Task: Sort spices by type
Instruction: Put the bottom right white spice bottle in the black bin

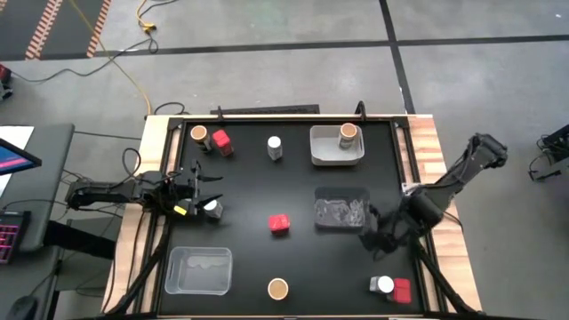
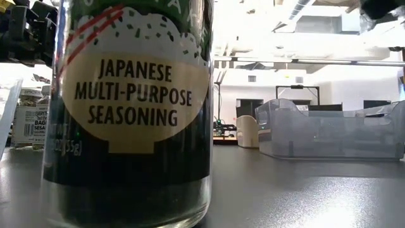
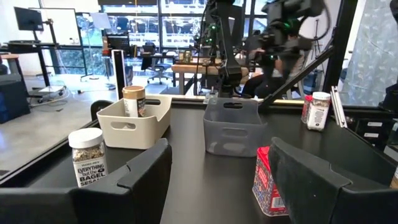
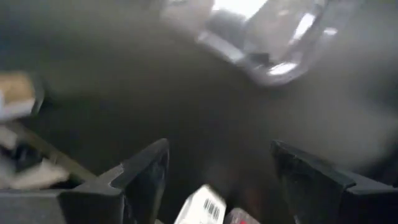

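The spices stand about the black table [image 1: 293,182]. At the far left are a cork-topped jar [image 1: 198,133], a red box [image 1: 221,142] and a white-lidded jar [image 1: 275,147]. Another cork-topped jar [image 1: 348,135] stands in the white tray [image 1: 324,153]. A red box [image 1: 279,223] is mid-table and a cork-topped jar [image 1: 277,288] stands at the near edge. A white-lidded jar [image 1: 384,284] and a red box [image 1: 402,290] stand together at the near right. My right gripper [image 1: 375,244] hangs open, pointing down, above the table beside that pair. My left gripper [image 1: 206,185] waits open and level at the left, a white-lidded jar [image 1: 213,208] by it.
A clear tray [image 1: 342,211] sits right of the middle, just beyond my right gripper, and a second clear tray [image 1: 199,269] sits at the near left. Wooden rails [image 1: 431,151] edge the table. Open tabletop lies in the middle between the trays.
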